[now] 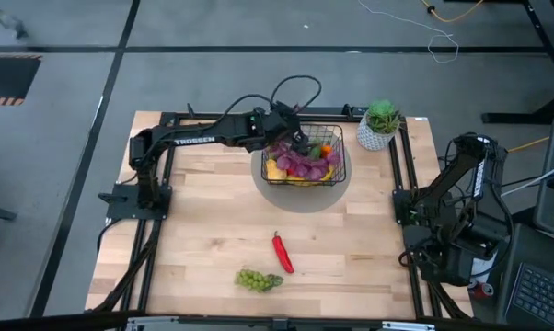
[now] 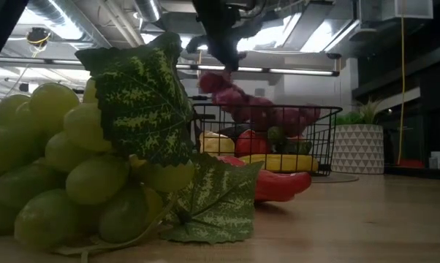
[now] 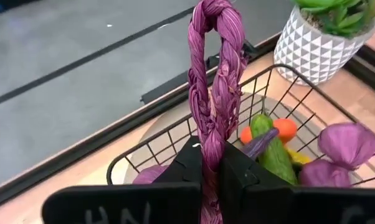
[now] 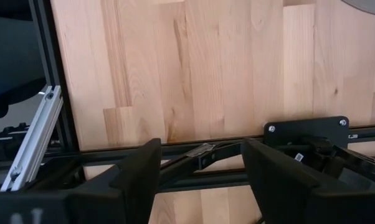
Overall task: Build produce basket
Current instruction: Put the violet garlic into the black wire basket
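The left hand (image 3: 212, 177) is clamped on the twisted purple stem of the purple onion bunch (image 1: 302, 163), holding it over the black wire-mesh basket (image 1: 337, 131) to release it among the produce, while the right hand (image 4: 200, 171), fingers apart, idles beside the wooden desk (image 1: 351, 248)

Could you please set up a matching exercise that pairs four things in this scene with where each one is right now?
Things:
1. purple onions
2. red chili
3. green grapes
4. potted plant

Places:
A. on the table's near edge, beside the chili
B. at the table's far right corner
C. held by their stem in the left gripper above the basket
D. on the bare wood in front of the basket

Pairs: 1-C, 2-D, 3-A, 4-B
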Controlling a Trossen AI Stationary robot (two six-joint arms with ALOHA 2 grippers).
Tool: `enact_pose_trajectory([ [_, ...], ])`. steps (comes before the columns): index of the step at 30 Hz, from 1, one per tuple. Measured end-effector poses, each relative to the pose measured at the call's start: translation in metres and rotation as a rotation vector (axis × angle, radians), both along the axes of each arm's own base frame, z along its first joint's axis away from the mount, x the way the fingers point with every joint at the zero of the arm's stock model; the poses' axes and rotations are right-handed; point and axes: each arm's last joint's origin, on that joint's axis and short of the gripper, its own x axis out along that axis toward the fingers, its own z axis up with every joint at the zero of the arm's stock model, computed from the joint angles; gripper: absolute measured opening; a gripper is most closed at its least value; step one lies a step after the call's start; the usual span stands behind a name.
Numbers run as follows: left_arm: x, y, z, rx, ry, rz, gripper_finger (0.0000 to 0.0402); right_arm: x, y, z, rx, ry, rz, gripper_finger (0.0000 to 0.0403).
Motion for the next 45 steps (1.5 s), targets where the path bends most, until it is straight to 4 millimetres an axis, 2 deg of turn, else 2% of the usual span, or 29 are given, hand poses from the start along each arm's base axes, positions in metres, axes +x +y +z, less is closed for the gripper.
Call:
enact_pose_trajectory([
  [8, 0.01, 0.018, -0.023, -0.109, 0.056, -0.125, 0.003, 0.0, 0.0, 0.0, -0.001, 0.0, 0.001, 0.0227],
  [17, 0.026, 0.022, -0.047, -0.041, 0.163, -0.243, 0.0073, 0.0, 0.0, 0.0, -0.002, 0.0, 0.004, 0.0227],
  [31, 0.03, 0.021, -0.046, -0.038, 0.135, -0.272, 0.021, 0.0, 0.0, 0.0, -0.004, -0.001, 0.019, 0.0227],
  [35, 0.035, 0.023, -0.034, 0.048, 0.082, -0.256, 0.0236, 0.0, 0.0, 0.0, -0.005, -0.001, 0.026, 0.0227],
  [39, 0.037, 0.026, -0.001, 0.149, 0.032, -0.283, 0.024, 0.0, 0.0, 0.0, -0.005, -0.001, 0.026, 0.0227],
  [41, 0.037, 0.026, 0.008, 0.179, 0.023, -0.254, 0.0239, 0.0, 0.0, 0.0, -0.005, -0.001, 0.025, 0.0227],
  [43, 0.038, 0.022, 0.018, 0.206, 0.02, -0.22, 0.0238, 0.0, 0.0, 0.0, -0.005, -0.001, 0.026, 0.0227],
  [45, 0.034, 0.013, 0.037, 0.218, 0.007, -0.215, 0.0238, 0.0, 0.0, 0.0, -0.005, -0.001, 0.025, 0.0227],
])
